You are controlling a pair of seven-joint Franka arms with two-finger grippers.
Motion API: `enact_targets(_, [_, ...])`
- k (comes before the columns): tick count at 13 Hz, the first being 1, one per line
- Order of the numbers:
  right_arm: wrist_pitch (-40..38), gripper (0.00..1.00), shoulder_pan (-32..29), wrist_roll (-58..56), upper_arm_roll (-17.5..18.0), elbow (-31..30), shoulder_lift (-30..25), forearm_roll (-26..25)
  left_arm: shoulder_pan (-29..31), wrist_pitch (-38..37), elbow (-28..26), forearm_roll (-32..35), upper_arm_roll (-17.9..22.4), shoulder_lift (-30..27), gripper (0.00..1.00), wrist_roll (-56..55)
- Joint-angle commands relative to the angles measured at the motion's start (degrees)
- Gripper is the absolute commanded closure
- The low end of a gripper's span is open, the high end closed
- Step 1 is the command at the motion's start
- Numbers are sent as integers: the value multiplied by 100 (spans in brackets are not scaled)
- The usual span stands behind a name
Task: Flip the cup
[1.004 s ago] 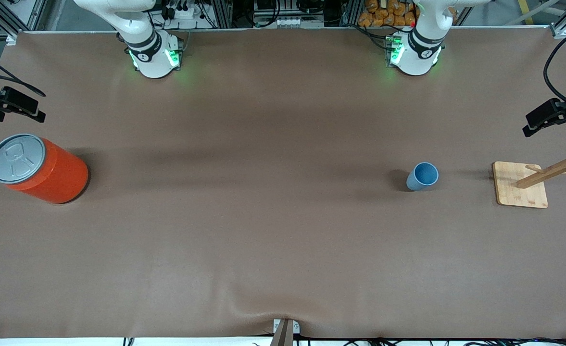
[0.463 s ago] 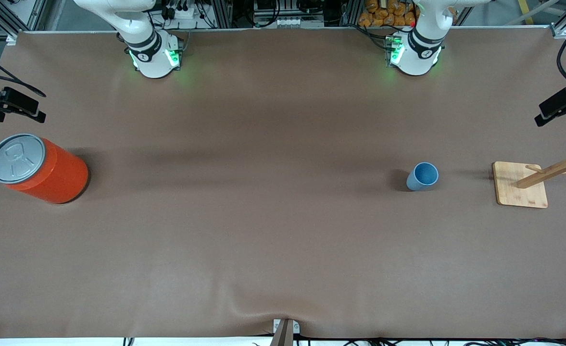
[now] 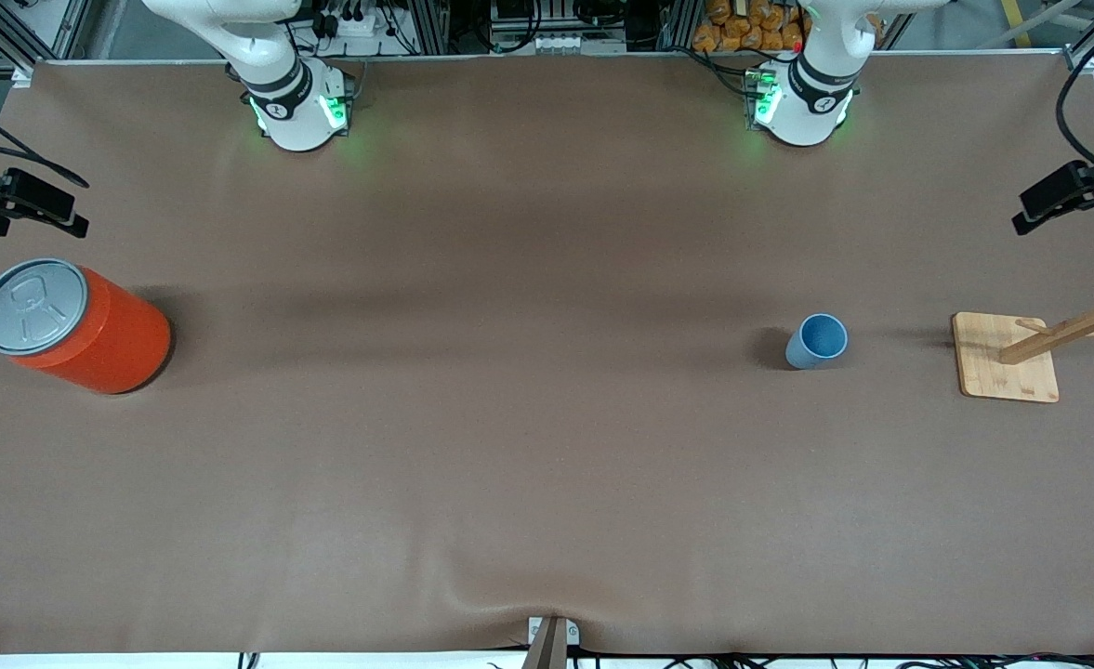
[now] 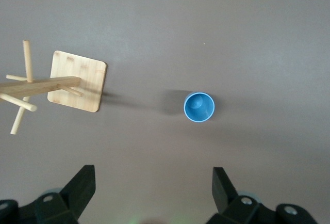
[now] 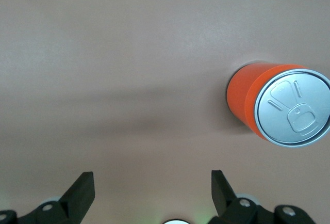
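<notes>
**Cup flip: where we think this one bites us**

So we've got the cup (image 3: 817,341) standing mouth-up on the counter (image 3: 509,446), toward the left arm's end, between the middle of the counter and the wooden peg rack (image 3: 1007,357); nothing is touching it and both arms are up high and away from it.

The left pincer (image 4: 149,195) hangs above the counter with its fingers spread wide and nothing between them; its wrist view looks straight down into the cup's blue inside; the right pincer (image 5: 149,195) is just as wide open and just as empty, waiting over the orange can (image 3: 77,326) at the right arm's end.

What we're worried about:

- the cup looks light and tapered, so if one finger arrives first on the way down it probably skids or tips over instead of getting pinched;
- the tapered wall could let it squirt out of a squeeze, especially mid-rotation; a drop from up there likely means it rolls off somewhere;
- the rack stands near enough that a wide wrist swing during the flip might clip its pegs or base;
- setting it down rim-first at a tilt could leave it lying on its side, which isn't a flip.

The can is well apart from all this, so we're not worried about it.
</notes>
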Motion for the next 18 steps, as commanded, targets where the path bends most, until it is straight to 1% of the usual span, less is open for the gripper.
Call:
enact_targets(1, [-1, 0, 10, 72, 6, 46, 29, 43, -5, -51, -25, -30, -138, -54, 0, -90])
enact_targets(8, [-1, 0, 10, 72, 6, 46, 29, 34, 4, -51, 1, -74, -121, -1, 0, 104])
enact_targets(10, [-1, 0, 10, 72, 6, 46, 37, 43, 12, -51, 1, -74, -121, -1, 0, 349])
enact_targets(18, [-1, 0, 10, 72, 6, 46, 64, 43, 30, -51, 10, -65, -112, 43, 0, 288])
